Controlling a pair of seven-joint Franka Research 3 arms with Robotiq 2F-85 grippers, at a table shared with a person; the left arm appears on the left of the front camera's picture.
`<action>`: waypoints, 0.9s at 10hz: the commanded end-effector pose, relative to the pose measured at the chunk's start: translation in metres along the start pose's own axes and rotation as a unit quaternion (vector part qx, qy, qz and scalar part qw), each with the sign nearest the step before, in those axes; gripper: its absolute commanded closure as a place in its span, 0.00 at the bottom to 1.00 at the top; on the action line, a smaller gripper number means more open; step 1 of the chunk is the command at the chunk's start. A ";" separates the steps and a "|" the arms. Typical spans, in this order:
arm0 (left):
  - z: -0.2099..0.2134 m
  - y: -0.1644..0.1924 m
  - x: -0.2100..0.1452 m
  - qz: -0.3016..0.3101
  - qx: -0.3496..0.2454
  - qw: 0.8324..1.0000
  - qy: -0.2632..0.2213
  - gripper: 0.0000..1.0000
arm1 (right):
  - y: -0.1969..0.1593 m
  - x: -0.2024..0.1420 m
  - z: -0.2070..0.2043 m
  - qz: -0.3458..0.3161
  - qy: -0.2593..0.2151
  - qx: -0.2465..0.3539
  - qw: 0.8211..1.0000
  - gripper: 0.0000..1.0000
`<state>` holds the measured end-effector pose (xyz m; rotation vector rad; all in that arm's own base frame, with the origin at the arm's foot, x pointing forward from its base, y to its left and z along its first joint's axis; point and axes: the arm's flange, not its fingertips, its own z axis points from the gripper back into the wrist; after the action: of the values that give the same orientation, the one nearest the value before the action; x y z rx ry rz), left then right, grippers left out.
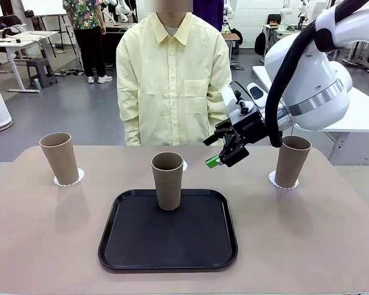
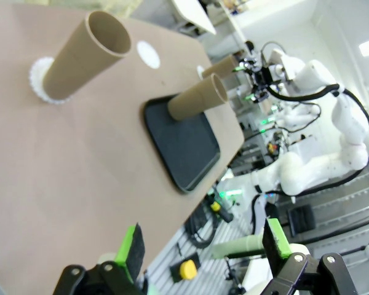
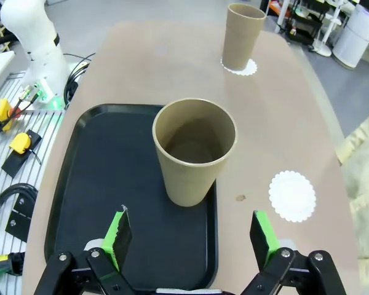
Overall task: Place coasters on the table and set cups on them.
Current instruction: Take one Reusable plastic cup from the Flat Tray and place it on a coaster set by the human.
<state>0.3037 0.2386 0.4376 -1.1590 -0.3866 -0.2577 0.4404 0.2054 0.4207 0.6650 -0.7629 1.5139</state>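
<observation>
A: What is found left of the tray?

B: The left cup is stood upright on the left coaster, well left of the tray's far corner. The left gripper is held spread wide with nothing between its pads, near the table edge and well apart from the tray.

A: And on the tray itself?

B: The middle cup is stood upright on the tray's far part, not yet on a coaster. A free coaster is laid on the table just beyond the tray's far edge, behind that cup and a little to its right.

A: What is seen right of that?

B: The right gripper is hung above the tray's right edge, toward the far corner, jaws wide and empty. Further right, the right cup is already set on the right coaster.

A: On what is the next move judged to turn?

B: In the right wrist view the middle cup is framed between the two pads, ahead and below, its long axis upright. The right arm is by far the nearer, so a side grasp is expected from it. A short carry over the tray's far edge to the free coaster would then be needed.
</observation>
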 end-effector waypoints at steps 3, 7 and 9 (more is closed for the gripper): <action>0.002 -0.002 0.000 -0.002 -0.004 1.000 -0.004 0.00 | -0.014 -0.020 -0.014 0.006 -0.127 0.054 0.990 0.00; 0.002 -0.002 0.000 -0.002 -0.004 1.000 -0.004 0.00 | -0.006 -0.051 -0.036 0.015 -0.176 0.058 0.983 0.00; 0.002 -0.002 0.000 -0.002 -0.004 1.000 -0.004 0.00 | 0.000 -0.060 -0.050 0.020 -0.176 0.062 0.982 0.00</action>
<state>0.3037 0.2386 0.4376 -1.1589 -0.3866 -0.2576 0.4499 0.2016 0.3516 1.0367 -0.9137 1.5081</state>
